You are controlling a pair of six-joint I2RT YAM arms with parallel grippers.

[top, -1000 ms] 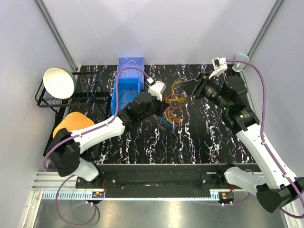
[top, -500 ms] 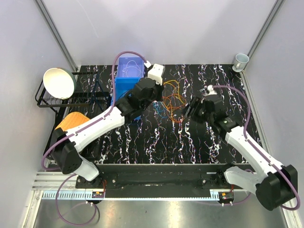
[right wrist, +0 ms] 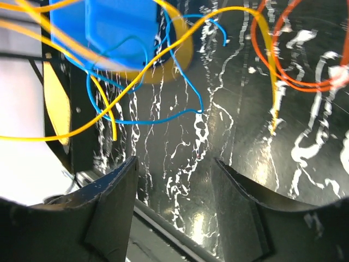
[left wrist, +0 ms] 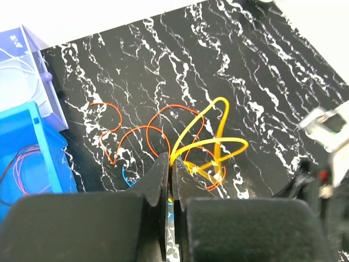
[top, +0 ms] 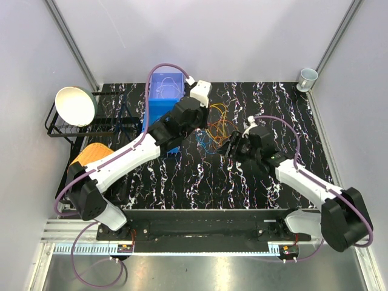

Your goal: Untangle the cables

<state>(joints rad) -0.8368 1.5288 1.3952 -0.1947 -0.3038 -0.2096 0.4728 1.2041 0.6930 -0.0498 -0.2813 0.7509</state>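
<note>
The cables [top: 217,128] are a loose bunch of thin orange, yellow, red and blue wires on the black marbled table, between the two grippers. My left gripper [top: 208,116] is shut on a yellow wire [left wrist: 210,144], which rises from between its jaws in loops, with orange loops [left wrist: 150,131] behind it. My right gripper [top: 230,149] is open and empty at the bunch's right near side. In the right wrist view [right wrist: 175,162] blue wire [right wrist: 163,117], yellow wire [right wrist: 76,128] and orange wire [right wrist: 283,65] lie just ahead of it.
A blue bin [top: 160,115] holding thin wires stands behind the left arm, with a purple box [top: 165,83] beyond it. A black rack with a white bowl [top: 75,105] and an orange object [top: 92,156] are at the left. A cup [top: 307,77] stands at the far right corner.
My right arm swung from the far right down and left to the bunch's near side. My left gripper moved toward the back, lifting the yellow wire.
</note>
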